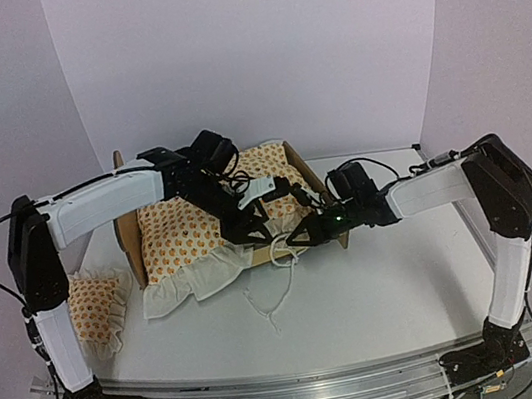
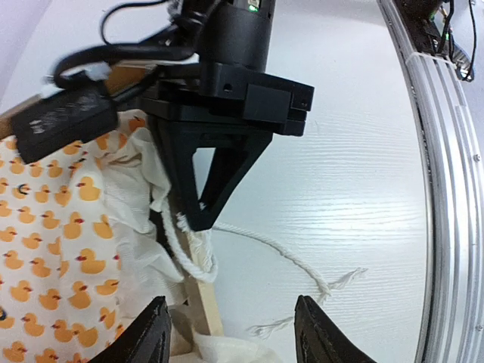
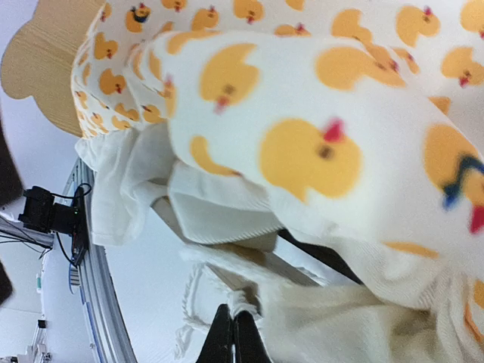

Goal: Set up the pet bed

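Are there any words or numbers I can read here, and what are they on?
No text can be read anywhere in these pictures.
On the black plug: faint marks, too blurred to read.
On the cushion: only orange ducks, no letters.
On the pet bed: plain wood, no label.

No readable text, label, brand, number or sign in any of the three views.
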